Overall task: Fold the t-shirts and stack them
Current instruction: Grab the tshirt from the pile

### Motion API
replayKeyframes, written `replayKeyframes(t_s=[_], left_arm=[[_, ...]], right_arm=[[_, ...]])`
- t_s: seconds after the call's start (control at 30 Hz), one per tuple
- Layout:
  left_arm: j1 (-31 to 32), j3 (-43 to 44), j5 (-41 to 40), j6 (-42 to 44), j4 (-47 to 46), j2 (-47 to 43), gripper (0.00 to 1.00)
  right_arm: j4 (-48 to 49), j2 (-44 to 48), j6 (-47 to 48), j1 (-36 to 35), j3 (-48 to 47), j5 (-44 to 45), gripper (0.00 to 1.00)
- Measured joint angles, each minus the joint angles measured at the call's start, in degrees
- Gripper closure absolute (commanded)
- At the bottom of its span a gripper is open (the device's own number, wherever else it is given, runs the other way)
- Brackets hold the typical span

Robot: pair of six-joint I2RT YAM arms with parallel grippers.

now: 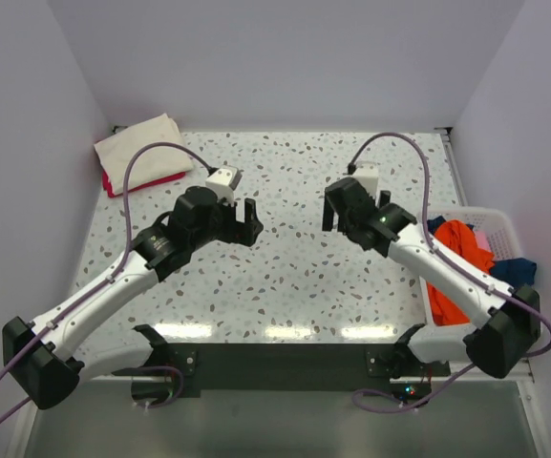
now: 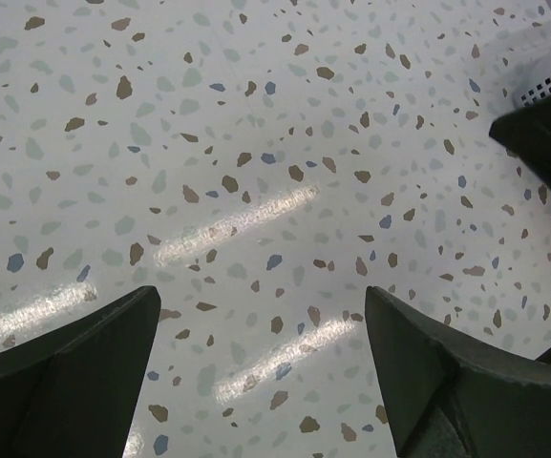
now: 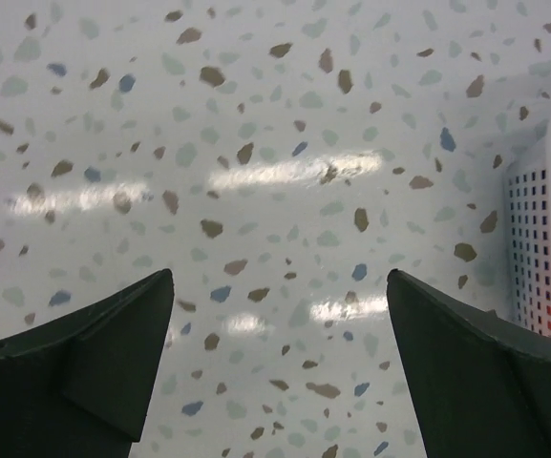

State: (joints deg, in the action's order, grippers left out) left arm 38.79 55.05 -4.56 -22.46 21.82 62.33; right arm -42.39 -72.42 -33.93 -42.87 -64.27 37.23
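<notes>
Both sets of fingers wide and empty, left of the basket; shirts not yet picked.
My left fingers (image 1: 248,219) and right fingers (image 1: 336,212) hang over bare bench (image 1: 294,277). Loose t-shirts (image 1: 456,239) sit inside the basket (image 1: 493,212); the folded stack (image 1: 141,151) is well apart from the basket, far across the bench. Risks: the heap looks tangled, so one pinch may drag out two shirts or tug the basket along. My right forearm covers part of the basket, so I can't count the shirts; the number in the stack is unclear too.
</notes>
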Motion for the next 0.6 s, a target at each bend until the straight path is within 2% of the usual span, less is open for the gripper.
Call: replayKeyframes(t_s=[0.13,0.3,0.47,0.6], left_arm=[[0.0,0.17,0.52,0.83,0.26,-0.13,0.06],[0.0,0.2,1.62,1.07,0.33,-0.22,0.06],[0.0,0.2,3.13,1.07,0.28,-0.22,0.06],[0.0,0.2,4.83,1.09,0.2,-0.22,0.06]], right_arm=[[1.05,-5.16,2.91,15.41,-4.46,-3.93,0.06],[1.09,-5.88,4.11,35.12,-6.97,-5.33,0.11],[1.97,-6.12,4.0,53.02,-5.88,-5.7,0.29],[3.82,-8.96,2.51,63.14,-4.52,-8.13,0.3]])
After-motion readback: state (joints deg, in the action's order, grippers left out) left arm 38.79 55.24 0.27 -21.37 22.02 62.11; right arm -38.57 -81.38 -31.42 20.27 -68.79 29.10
